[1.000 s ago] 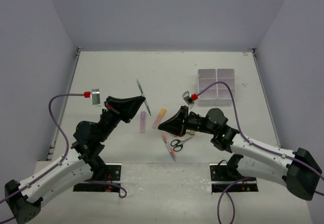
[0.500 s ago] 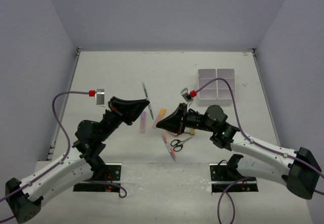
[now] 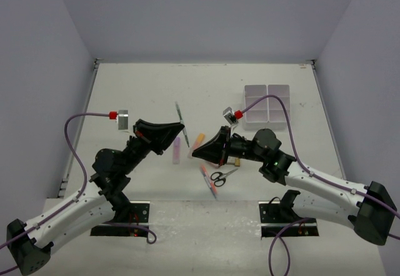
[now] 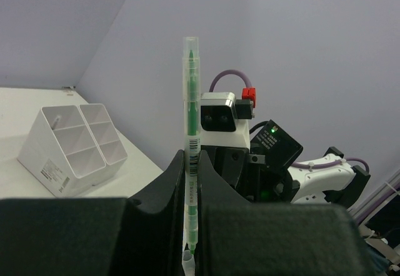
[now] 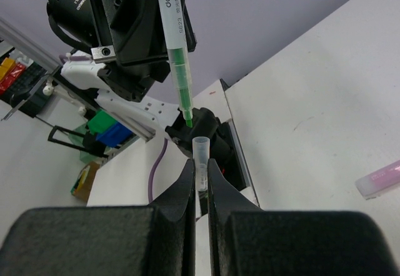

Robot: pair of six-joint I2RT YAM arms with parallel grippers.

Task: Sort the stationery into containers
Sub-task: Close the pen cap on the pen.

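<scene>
right wrist view: right gripper [image 5: 200, 185] clenched on a clear cap [image 5: 200, 154], left gripper [image 4: 190, 176] grasping the green pen [image 5: 177, 57], whose tip needs centring over the cap mouth.

Green pen [image 5: 179, 73] just above clear cap [image 5: 200, 157]

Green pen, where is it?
Top view: the pen is held mid-table by the left gripper, just left of the right gripper pinching a clear cap.

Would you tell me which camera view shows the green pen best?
The left wrist view: the pen stands upright in the left hand, nearly whole. The right wrist view shows only its tip end; the top view, a thin sliver.
</scene>
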